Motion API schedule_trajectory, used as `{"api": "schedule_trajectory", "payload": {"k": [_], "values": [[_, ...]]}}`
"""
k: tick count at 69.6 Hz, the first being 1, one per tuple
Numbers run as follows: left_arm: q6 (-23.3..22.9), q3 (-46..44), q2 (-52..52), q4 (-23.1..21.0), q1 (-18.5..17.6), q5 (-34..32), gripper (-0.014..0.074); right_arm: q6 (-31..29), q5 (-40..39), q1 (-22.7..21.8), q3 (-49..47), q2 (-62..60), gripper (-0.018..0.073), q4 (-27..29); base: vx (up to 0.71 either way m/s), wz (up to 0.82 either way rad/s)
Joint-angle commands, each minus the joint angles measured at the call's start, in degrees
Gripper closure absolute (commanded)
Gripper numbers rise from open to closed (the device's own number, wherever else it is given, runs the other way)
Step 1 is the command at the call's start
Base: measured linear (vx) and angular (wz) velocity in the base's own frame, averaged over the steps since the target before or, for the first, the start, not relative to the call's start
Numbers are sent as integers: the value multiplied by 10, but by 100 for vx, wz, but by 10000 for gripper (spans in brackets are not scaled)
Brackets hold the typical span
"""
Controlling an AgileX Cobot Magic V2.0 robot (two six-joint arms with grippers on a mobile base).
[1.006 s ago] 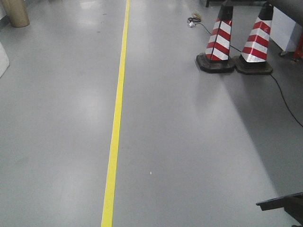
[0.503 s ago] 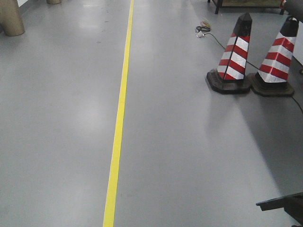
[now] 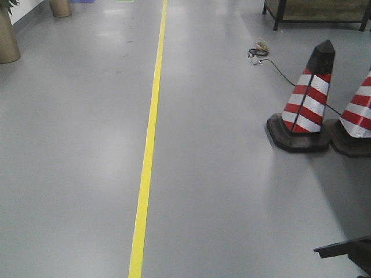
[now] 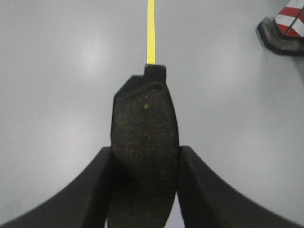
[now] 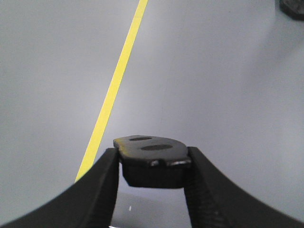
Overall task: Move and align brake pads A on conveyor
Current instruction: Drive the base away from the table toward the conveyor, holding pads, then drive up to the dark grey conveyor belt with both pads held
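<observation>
Left pincer (image 4: 145, 159) pinches one brake pad (image 4: 145, 118) on edge, right pincer (image 5: 152, 166) clamps a second pad (image 5: 151, 149). Both hang over floor (image 3: 243, 191), yellow line (image 3: 148, 150) at twelve o'clock. No conveyor in sight, so placing and aligning look undone.

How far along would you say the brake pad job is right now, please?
Picked up: the left gripper is shut on one brake pad, the right gripper on a second pad. In hand: both are held above the grey floor by the yellow line, with no conveyor in view. Left: reaching the conveyor, setting the pads down and aligning them.
</observation>
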Motion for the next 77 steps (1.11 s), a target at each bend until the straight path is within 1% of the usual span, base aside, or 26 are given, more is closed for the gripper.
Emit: {"api": "schedule_trajectory", "payload": {"k": [1, 22, 44, 60, 77], "values": [[-5, -15, 8, 9, 0, -46, 602, -6, -39, -1, -17, 1, 571, 0, 72, 5], [-5, -15, 8, 9, 0, -45, 602, -6, -40, -1, -17, 1, 571, 0, 68, 5], [-5, -15, 8, 9, 0, -45, 602, -6, -40, -1, -17, 1, 571, 0, 56, -6], [-5, -15, 8, 9, 0, -45, 602, -6, -40, -1, -17, 1, 571, 0, 48, -26], [-5, -15, 8, 9, 0, -45, 602, -6, -40, -1, -17, 1, 571, 0, 43, -45]]}}
